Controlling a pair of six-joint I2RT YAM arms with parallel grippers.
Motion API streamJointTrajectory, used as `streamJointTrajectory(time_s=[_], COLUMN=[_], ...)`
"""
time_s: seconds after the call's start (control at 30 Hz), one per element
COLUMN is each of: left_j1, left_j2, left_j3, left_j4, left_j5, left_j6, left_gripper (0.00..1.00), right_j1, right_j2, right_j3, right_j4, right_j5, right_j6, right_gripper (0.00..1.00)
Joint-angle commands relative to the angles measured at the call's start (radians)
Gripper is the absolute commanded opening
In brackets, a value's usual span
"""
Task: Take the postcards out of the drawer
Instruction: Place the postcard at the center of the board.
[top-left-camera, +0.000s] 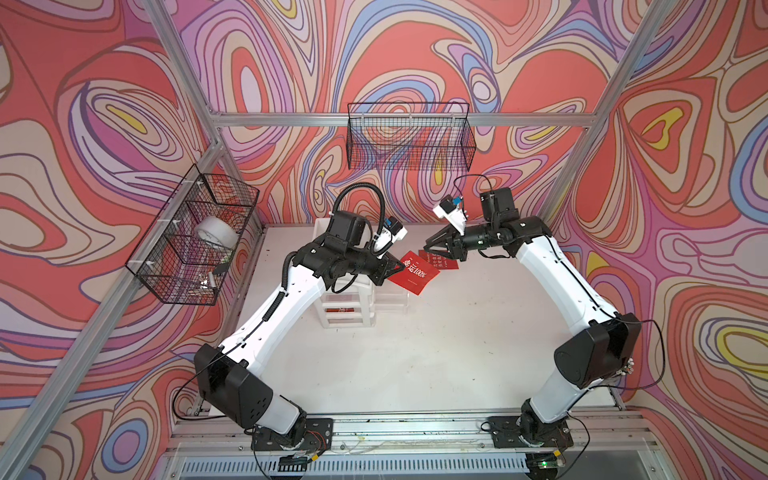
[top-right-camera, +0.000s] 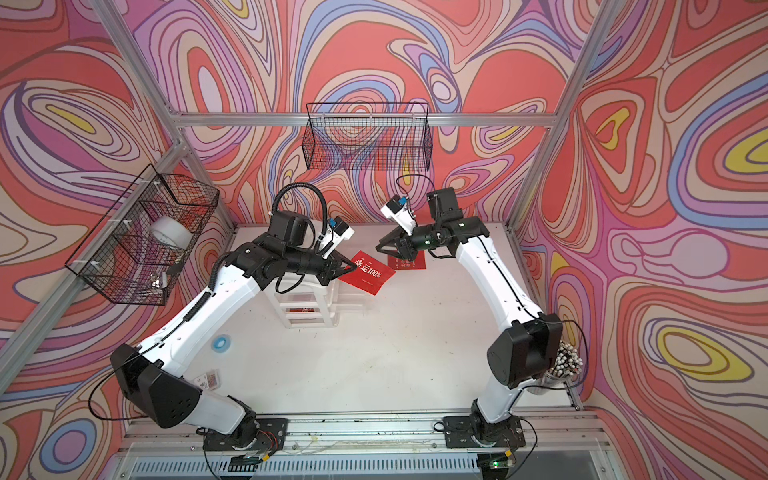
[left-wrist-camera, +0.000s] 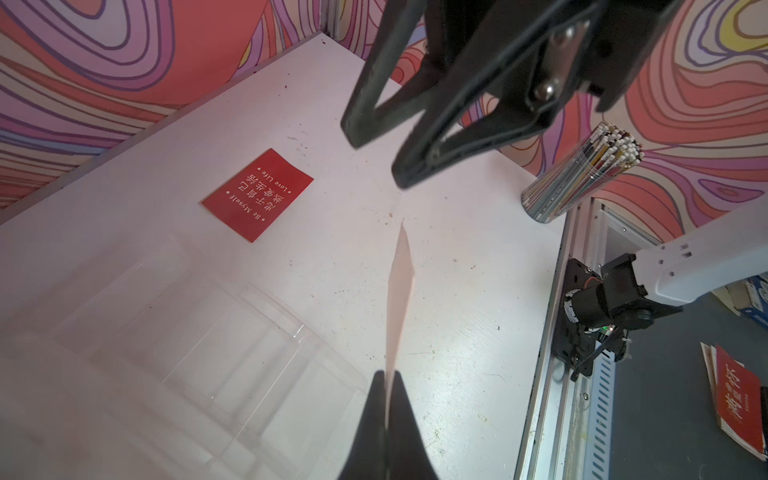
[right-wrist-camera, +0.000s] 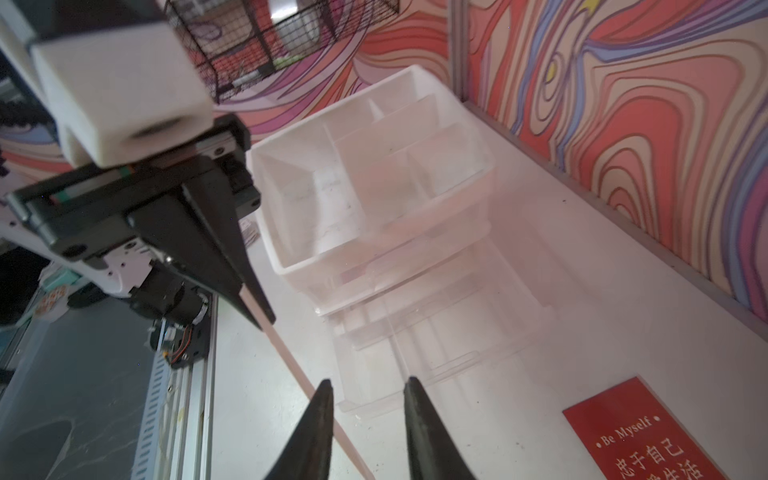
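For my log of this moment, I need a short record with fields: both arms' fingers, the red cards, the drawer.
left fingers: shut on the red rectangular "100%" postcard, held in the air
right fingers: open, empty
second card: red rectangular "Be Myself" postcard, flat on the white table
drawer: clear plastic drawer, pulled out of the white plastic drawer unit
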Motion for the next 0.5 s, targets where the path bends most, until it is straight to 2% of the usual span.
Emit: streamJointTrajectory(time_s=[0.0,0.17,0.37,0.47], left_j1=[-0.005,-0.005,-0.006,-0.005], left_j2=[-0.065,-0.108,-0.1,-0.088], left_j3=[-0.039,-0.102,-0.121,-0.11], left_j4=[0.093,0.268,0.401,0.422], left_j5=[-0.125,-0.267,-0.225,-0.205], left_j6=[-0.082,-0.28,-0.371,-0.375], left_gripper=[0.0,0.0,0.0,0.0], right_j1=[-0.033,-0.041,-0.041,-0.039], right_j2=[-0.05,-0.128,-0.186,-0.194], right_j3=[-0.118,-0.36,-0.551,-0.588], right_j4=[0.31,0.708,1.016,1.08], right_j5=[-0.011,0.01,0.016,0.004], right_j6=[0.272,0.563,0.771,0.815], right_gripper=[0.34,0.35,0.43,0.46])
